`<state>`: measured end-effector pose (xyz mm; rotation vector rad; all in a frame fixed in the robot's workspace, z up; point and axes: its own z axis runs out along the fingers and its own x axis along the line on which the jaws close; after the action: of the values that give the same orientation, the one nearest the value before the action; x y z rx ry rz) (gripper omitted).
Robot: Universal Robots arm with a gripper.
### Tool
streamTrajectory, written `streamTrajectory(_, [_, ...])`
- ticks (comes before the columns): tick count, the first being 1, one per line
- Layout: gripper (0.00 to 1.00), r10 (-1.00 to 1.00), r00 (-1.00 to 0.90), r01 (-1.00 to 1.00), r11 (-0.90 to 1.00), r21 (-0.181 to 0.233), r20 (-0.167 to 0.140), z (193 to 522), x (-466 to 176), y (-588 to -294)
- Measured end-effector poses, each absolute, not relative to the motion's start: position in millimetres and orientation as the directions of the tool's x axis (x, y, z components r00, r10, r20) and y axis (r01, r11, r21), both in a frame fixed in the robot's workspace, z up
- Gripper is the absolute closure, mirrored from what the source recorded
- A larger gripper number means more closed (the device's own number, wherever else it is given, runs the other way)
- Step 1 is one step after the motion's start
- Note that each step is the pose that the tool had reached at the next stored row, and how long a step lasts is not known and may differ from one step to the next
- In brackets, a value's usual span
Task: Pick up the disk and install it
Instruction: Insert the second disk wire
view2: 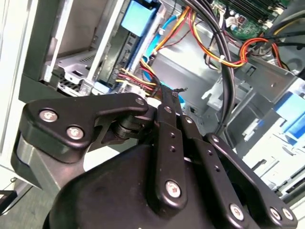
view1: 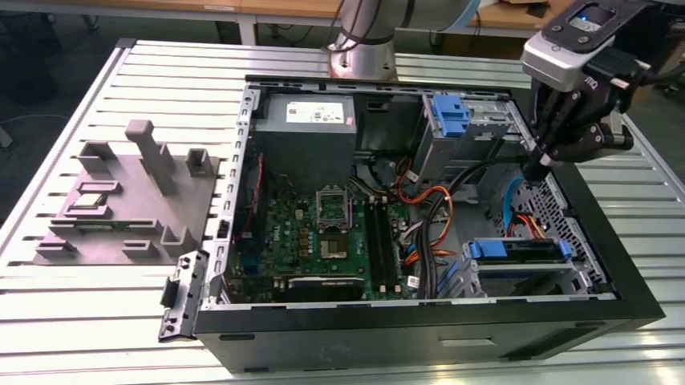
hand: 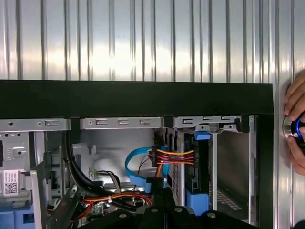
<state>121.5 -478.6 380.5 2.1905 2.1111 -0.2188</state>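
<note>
Disk (view1: 516, 252) stands on its edge in the grey cage (view1: 524, 277) at the front corner of the case (view1: 428, 329), on the exterior view's right. Its blue bracket shows along the edge facing the board. From here it looks seated in the bay rather than loose, though I can't confirm it is latched. Its long axis runs roughly across the exterior view, parallel to the case's front wall.

Pincer (view1: 533, 172) hangs above the same side of the case, farther back toward the arm's base and well apart from the disk. So the disk lies forward of it and lower, down the right-hand wall. In the second wrist view the 2 fingers (view2: 167, 124) come together at their tips with nothing between them. I judge the pincer clenched and empty. The orange and red cables (view1: 434, 200) and a blue ribbon (view1: 503, 196) cross the space between pincer and disk.

Back by the arm's base stands the upright blue latch (view1: 451, 116) on its own cage, which is not the disk. The case sits on the slatted desk (view1: 107, 321), and a grey fixture (view1: 128, 200) lies to the exterior view's left. In the first wrist view a person's hand (hand: 295, 119) rests on a button at the desk's edge.
</note>
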Motion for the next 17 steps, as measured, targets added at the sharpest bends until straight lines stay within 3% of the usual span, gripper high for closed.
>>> streamTrajectory(9, [0.9,0.981,0.038,0.998,-0.046,-0.04,-0.189,380.5,122.1,-463.5])
streamTrajectory(12, [0.89,0.975,0.039,0.998,-0.048,-0.039,-0.218,380.5,122.8,-460.1])
streamTrajectory(13, [0.82,0.972,0.039,0.998,-0.049,-0.038,-0.23,380.5,123.1,-459.1])
streamTrajectory(17, [0.82,0.963,0.04,0.998,-0.052,-0.036,-0.266,380.2,123.8,-453.9])
